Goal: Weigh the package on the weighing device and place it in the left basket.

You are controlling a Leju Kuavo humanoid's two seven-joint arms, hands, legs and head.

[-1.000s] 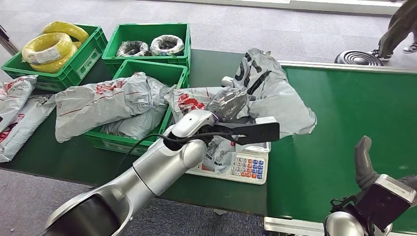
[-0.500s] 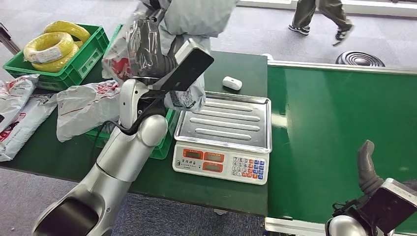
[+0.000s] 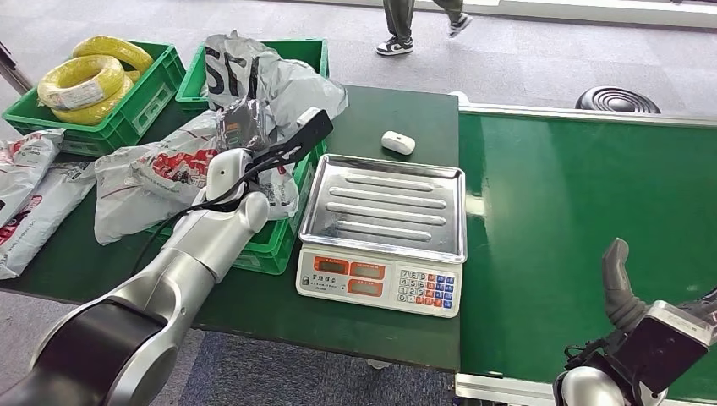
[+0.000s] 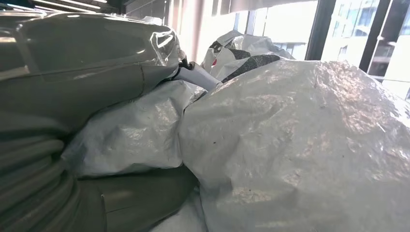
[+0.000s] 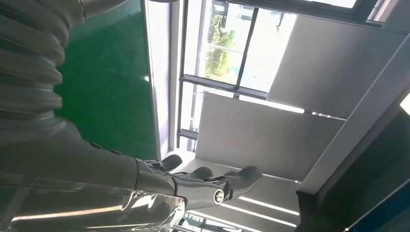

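Grey package (image 3: pixel 270 85) with black lettering draped over the green basket (image 3: pixel 283 241) just left of the scale, its far end reaching onto the basket behind. Gripped by the left hand (image 3: pixel 241 127), dark fingers wrapped in crinkled plastic and pressed into the package above the basket; in the left wrist view, grey thumb (image 4: pixel 92 82) clamped against the glossy wrapping (image 4: pixel 300 145). More grey bags with red print (image 3: pixel 156 173) piled in the same basket and spilling over its left rim onto the table.

Weighing scale (image 3: pixel 385 233) bare, ribbed steel tray toward the far side, red displays and coloured keypad on the near face. Small white object (image 3: pixel 397 142) lying on the dark green table just beyond the scale.

Far left, another green basket (image 3: pixel 139 106) holding yellow coils (image 3: pixel 80 80). More bags (image 3: pixel 30 190) at the table's left edge. Green conveyor belt (image 3: pixel 583 220) stretching right of the scale.

Right hand (image 3: pixel 624 292) raised at the near right over the belt, holding nothing; fingers (image 5: pixel 232 181) extended and apart in the right wrist view.

Person's legs and shoes (image 3: pixel 414 25) on the grey floor beyond the table.
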